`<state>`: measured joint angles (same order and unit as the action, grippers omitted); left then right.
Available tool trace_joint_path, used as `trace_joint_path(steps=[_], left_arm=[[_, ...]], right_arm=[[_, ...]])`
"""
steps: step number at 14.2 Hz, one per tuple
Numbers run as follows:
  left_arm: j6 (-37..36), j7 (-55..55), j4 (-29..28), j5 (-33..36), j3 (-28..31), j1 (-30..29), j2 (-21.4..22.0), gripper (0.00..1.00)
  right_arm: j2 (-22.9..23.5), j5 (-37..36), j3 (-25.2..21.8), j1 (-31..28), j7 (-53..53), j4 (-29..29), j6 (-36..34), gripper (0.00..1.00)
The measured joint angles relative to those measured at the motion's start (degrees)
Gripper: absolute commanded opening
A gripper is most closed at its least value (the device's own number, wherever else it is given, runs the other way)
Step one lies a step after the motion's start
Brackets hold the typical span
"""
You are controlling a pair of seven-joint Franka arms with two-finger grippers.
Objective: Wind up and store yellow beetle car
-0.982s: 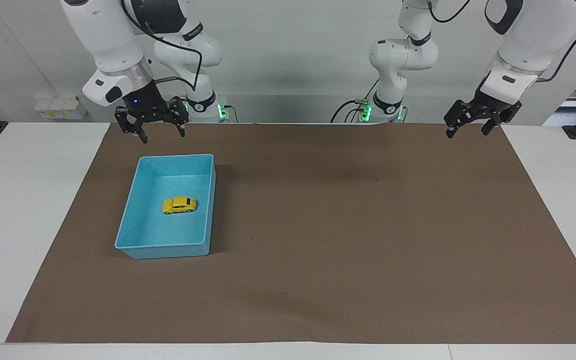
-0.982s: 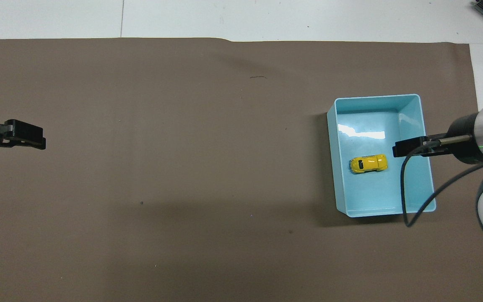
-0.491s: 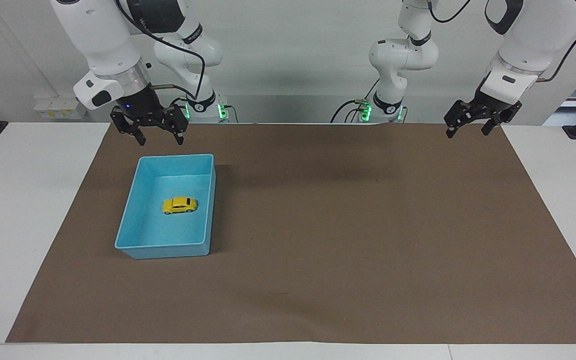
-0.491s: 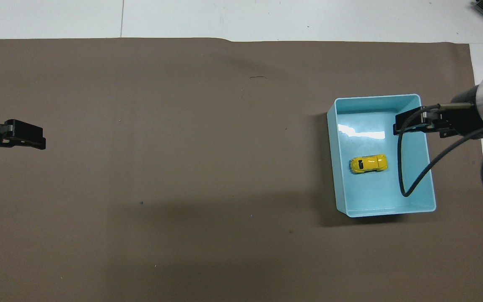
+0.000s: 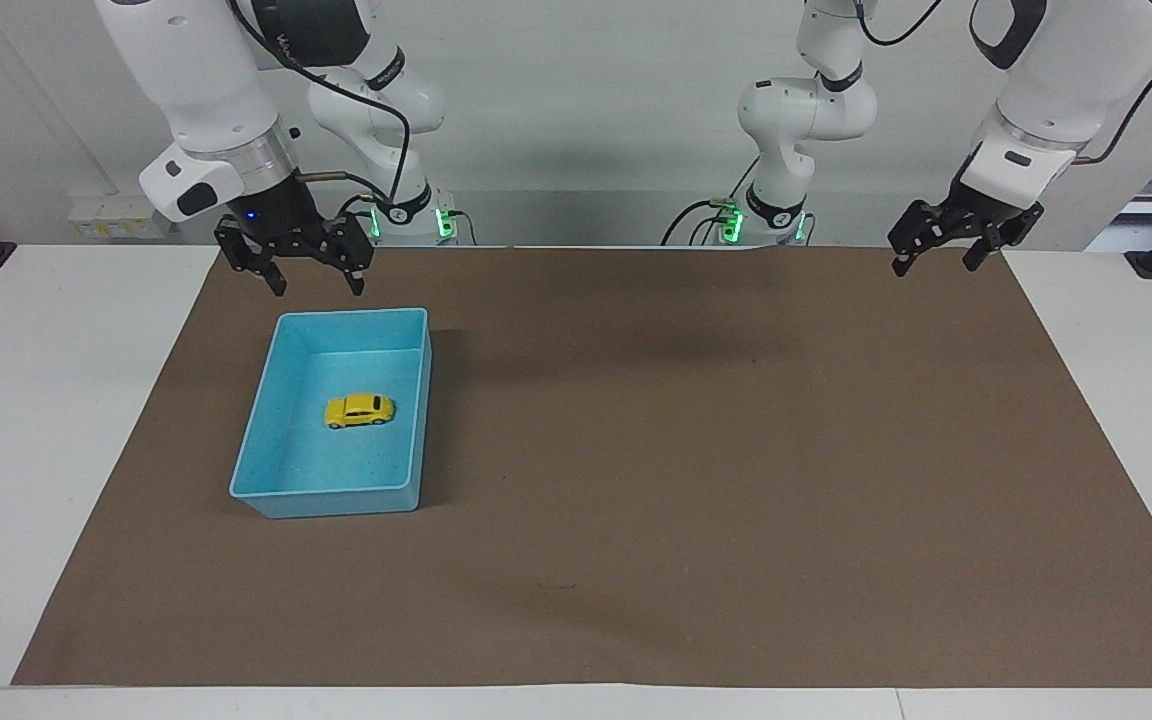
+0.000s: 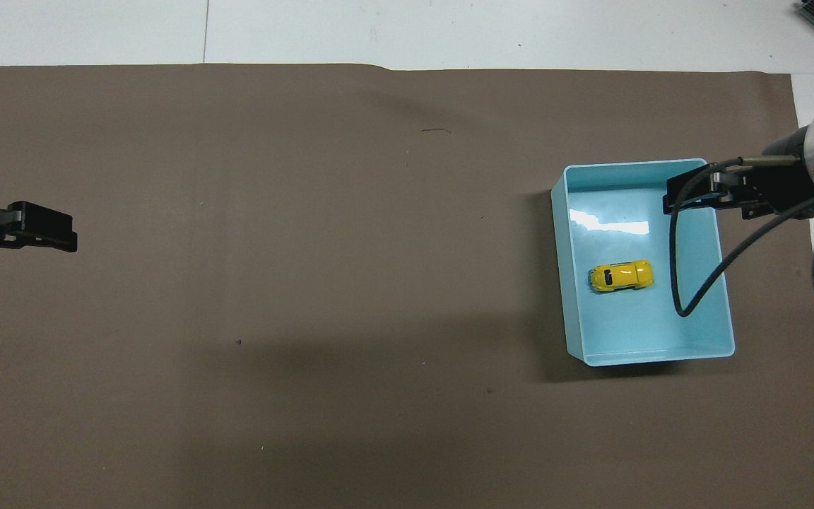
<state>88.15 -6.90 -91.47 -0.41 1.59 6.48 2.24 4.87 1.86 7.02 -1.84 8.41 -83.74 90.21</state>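
The yellow beetle car (image 5: pixel 360 410) (image 6: pixel 621 276) lies on its wheels in the middle of the light blue tray (image 5: pixel 316 462) (image 6: pixel 633 322), touched by nothing. My right gripper (image 5: pixel 315 288) (image 6: pixel 670 196) hangs open and empty, well above the tray, over the side toward the right arm's end of the table. My left gripper (image 5: pixel 934 267) (image 6: pixel 68 240) waits open and empty in the air over the brown mat's edge at the left arm's end.
A brown mat (image 5: pixel 686 450) (image 6: pixel 308 283) covers most of the white table (image 5: pixel 56 420), and the tray stands on it toward the right arm's end. The right arm's black cable (image 6: pixel 682 283) loops above the tray.
My right gripper has risen and moved along the tray's edge. The car, the tray and the left arm have not moved.
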Motion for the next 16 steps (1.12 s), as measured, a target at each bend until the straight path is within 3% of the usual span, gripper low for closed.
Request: trace_joint_path(steps=[16], left_arm=[[0.00,0.00,0.00,0.00,0.00,0.00,0.00,1.00]], right_arm=[[-2.05,-1.94,-0.57,-0.19,0.00,0.50,-1.54,1.00]])
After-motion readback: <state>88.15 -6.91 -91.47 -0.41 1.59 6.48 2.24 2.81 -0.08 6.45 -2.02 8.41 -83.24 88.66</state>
